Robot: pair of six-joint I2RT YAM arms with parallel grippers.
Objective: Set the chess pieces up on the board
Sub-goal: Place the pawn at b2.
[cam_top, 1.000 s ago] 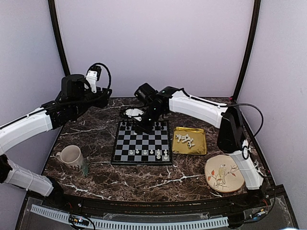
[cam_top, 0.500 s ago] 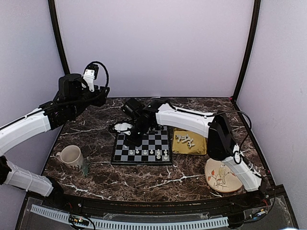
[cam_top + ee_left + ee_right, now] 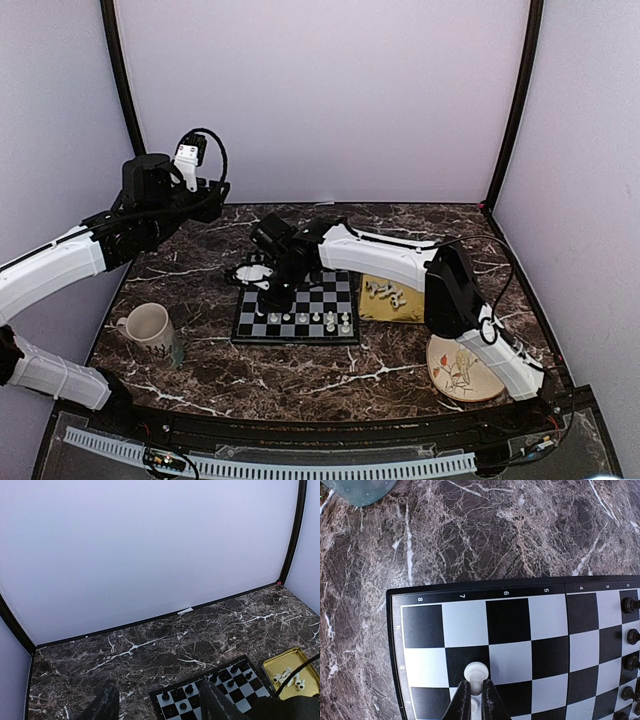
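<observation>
And the right tool, pinched tight on a white chess piece, stands it upright on a lower-left dark square of the board to seat it, while the left tool hovers open and empty.

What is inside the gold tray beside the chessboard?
Several white chess pieces lie loose in the gold tray. The right arm covers its far edge from above, so that part cannot be seen.

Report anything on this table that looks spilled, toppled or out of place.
Nothing looks damaged. The one untidy spot is the gold tray right of the board: loose white pieces lie jumbled on their sides there. The row of pieces on the board looks upright.
</observation>
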